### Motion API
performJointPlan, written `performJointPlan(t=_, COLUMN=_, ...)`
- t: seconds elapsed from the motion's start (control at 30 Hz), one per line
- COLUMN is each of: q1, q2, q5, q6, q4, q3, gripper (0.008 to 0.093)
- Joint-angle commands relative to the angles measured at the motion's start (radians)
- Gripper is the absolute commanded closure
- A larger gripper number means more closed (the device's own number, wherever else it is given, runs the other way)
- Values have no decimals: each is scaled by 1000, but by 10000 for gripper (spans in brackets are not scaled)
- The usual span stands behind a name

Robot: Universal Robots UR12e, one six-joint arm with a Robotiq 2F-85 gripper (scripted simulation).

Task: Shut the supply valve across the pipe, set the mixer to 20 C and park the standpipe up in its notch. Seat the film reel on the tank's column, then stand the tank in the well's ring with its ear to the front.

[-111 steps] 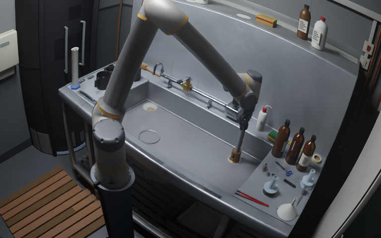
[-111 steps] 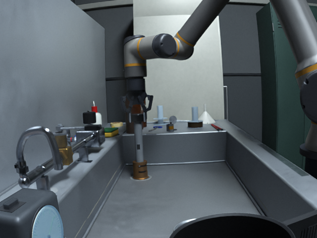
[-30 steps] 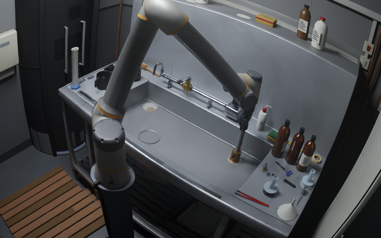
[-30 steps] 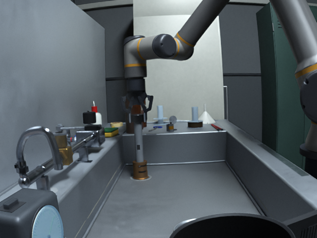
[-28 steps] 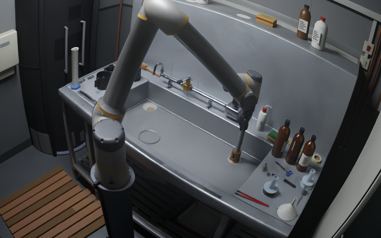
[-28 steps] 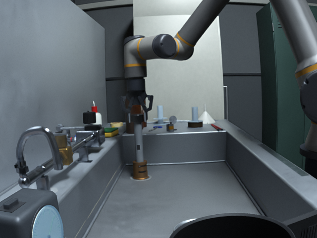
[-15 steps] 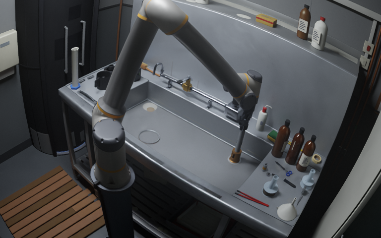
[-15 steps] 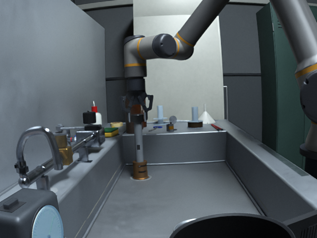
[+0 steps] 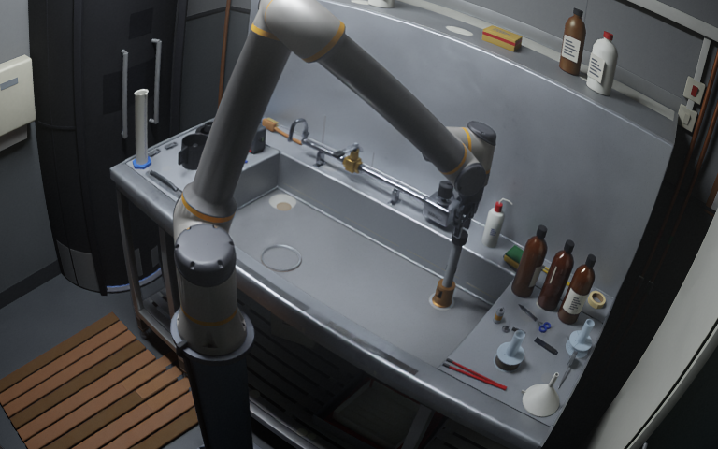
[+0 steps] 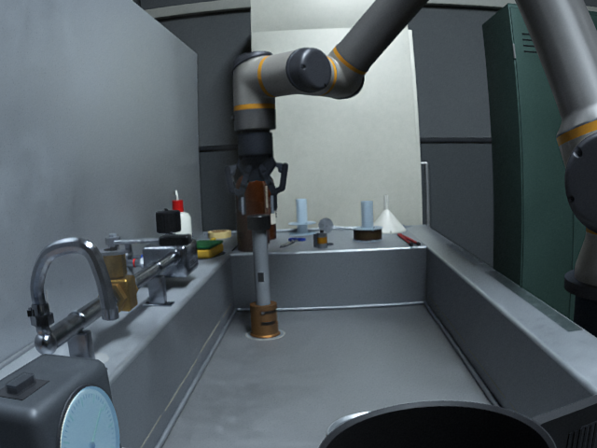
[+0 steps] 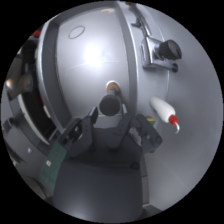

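At the right end of the sink well the grey standpipe (image 9: 451,265) stands upright in its brass collar (image 9: 443,294). My gripper (image 10: 259,185) hangs just above the pipe's dark top cap (image 11: 109,105) and is open, holding nothing. On the back ledge the mixer body with its black knob (image 9: 446,189) sits left of my wrist. The brass supply valve (image 9: 352,160) is further left along the pipe. The black tank (image 9: 192,150) stands on the left counter. The ring (image 9: 281,258) is marked on the well floor. I cannot make out the film reel.
Three brown bottles (image 9: 553,275) stand on the right counter with a white squeeze bottle (image 9: 493,223), a sponge (image 9: 512,256), a funnel (image 9: 541,399) and small tools. A drain (image 9: 283,202) lies at the well's left. A tall graduated cylinder (image 9: 141,127) stands at the far left corner.
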Motion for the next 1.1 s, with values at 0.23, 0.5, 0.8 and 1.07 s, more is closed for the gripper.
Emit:
performJointPlan(t=0.23, q1=0, q2=-7, q5=0, q6=0, q4=11, q3=-4, gripper=382)
performJointPlan(t=0.5, q1=0, q2=-7, q5=0, q6=0, q4=11, q3=-5, gripper=232)
performJointPlan(t=0.8, q1=0, q2=-7, q5=0, q6=0, q4=12, q3=-5, gripper=184)
performJointPlan(t=1.07, q1=0, q2=-24, q5=0, q6=0, q4=38, q3=-16, gripper=184)
